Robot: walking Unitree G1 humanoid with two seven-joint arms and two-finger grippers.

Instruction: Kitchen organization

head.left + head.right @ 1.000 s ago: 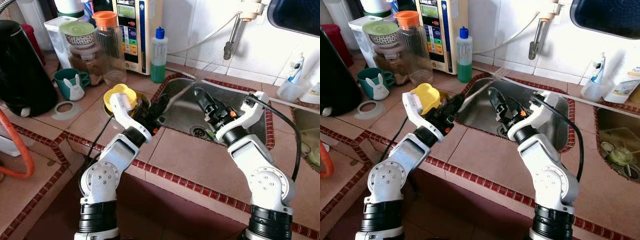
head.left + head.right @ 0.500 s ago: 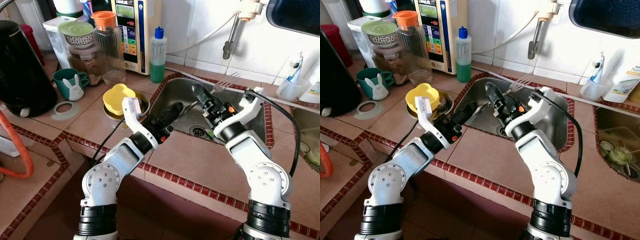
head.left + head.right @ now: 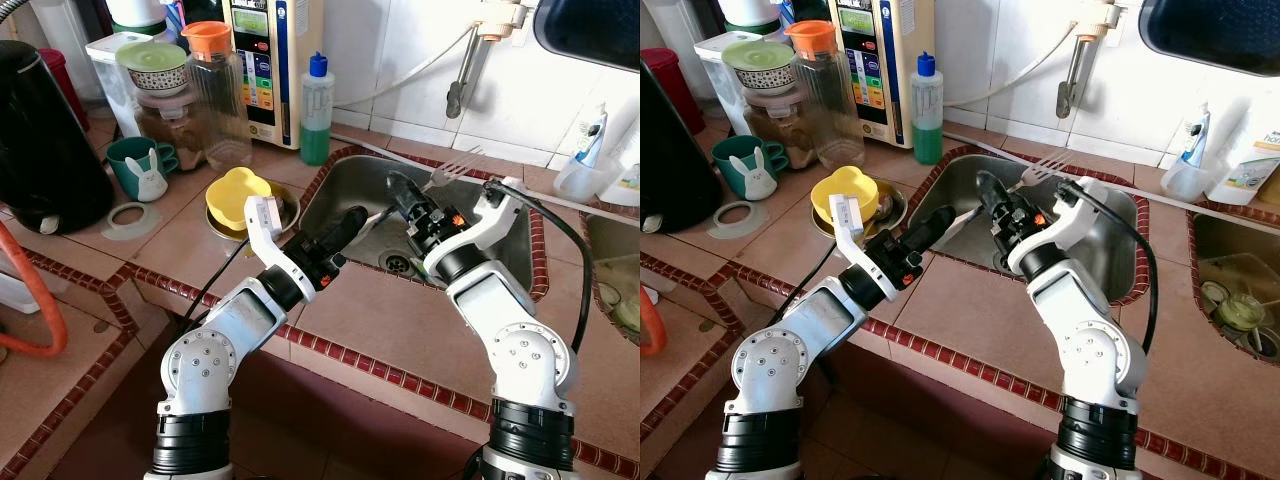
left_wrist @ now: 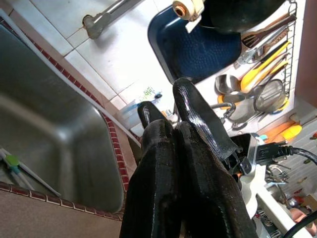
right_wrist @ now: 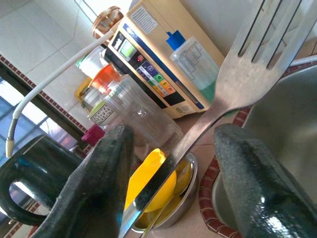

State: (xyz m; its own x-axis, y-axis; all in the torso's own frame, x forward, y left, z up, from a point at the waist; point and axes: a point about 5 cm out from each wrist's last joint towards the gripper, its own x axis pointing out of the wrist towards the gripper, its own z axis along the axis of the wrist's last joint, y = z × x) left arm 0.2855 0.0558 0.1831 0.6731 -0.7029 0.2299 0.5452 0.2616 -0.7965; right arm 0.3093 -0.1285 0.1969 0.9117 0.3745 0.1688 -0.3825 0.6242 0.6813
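a home kitchen: steel sink in a tiled counter, hanging utensils.

Sink: set into the tiled counter, centre, with the tap on the wall behind it

Fork: over the sink, between the left gripper and the right gripper

Bowl: on the counter just left of the sink

Soap bottle: behind the sink's left corner, beside the water dispenser on its left

Jar: left of the dispenser, behind the bowl

Mug: left of the bowl; kettle further left

Second basin: at the far right, with a bottle behind it
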